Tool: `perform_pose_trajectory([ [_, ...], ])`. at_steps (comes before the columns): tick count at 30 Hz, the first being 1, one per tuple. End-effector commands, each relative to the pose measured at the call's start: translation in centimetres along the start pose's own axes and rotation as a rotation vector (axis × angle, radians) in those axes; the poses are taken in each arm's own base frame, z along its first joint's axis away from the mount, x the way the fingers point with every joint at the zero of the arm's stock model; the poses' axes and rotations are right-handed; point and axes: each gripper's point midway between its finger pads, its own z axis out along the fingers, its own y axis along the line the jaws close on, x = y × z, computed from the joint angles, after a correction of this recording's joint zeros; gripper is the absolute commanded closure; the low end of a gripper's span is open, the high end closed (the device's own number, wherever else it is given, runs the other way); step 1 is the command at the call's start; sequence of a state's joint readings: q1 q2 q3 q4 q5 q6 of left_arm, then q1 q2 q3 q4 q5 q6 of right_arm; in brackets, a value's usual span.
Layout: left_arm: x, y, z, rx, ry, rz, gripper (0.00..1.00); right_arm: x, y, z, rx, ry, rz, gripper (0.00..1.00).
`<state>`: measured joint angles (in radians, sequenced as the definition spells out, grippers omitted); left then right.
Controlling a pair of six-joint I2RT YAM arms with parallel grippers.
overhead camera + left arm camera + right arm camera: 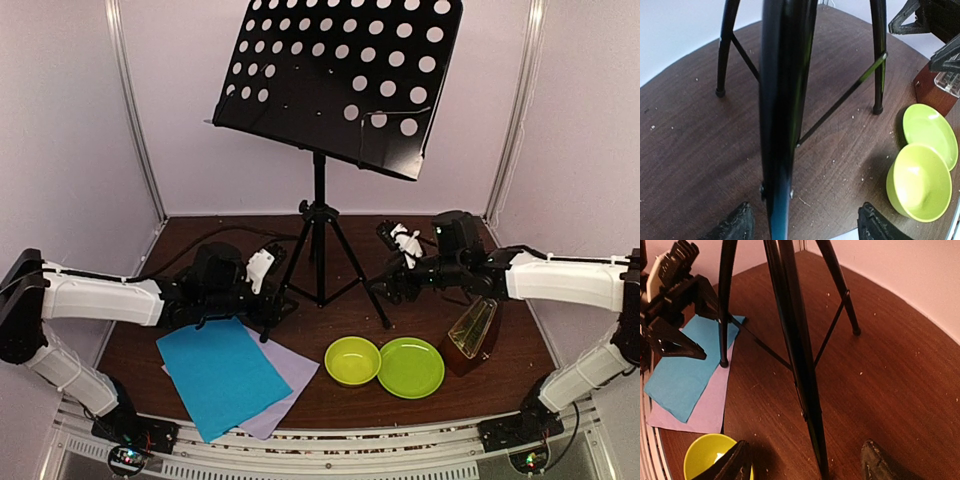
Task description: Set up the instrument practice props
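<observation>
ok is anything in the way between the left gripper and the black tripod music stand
Nothing visible. The left gripper is open, with a leg of the black perforated-metal music stand already between its fingers. The lime-green bowl sits off to one side, clear of it.

Upright music stand (330,130); cyan sheet (220,375) overlaps lilac sheet (296,366).

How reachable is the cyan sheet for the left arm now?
Probably yes: the cyan sheet lies uncovered right beside the left tool. That tool, open, straddles a music stand leg, so it must back off first.
</observation>
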<state>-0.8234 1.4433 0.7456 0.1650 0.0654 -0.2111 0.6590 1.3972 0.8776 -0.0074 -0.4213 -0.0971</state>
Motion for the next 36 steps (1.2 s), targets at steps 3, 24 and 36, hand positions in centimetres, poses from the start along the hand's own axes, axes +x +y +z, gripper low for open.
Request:
perform_pose_trajectory([
  [3, 1.1, 0.0, 0.9, 0.017, 0.000, -0.021, 0.29, 3.4, -1.1, 2.0, 0.070, 0.132, -0.045, 0.27],
  [24, 3.4, 0.6, 2.5, -0.004, 0.077, -0.015, 0.63, 4.2, -2.9, 5.9, 0.157, 0.155, -0.131, 0.56],
  [36, 2.7, 1.2, 1.6, -0.043, 0.077, -0.011, 0.91, 4.3, -3.0, 5.2, 0.168, 0.180, -0.183, 0.76],
])
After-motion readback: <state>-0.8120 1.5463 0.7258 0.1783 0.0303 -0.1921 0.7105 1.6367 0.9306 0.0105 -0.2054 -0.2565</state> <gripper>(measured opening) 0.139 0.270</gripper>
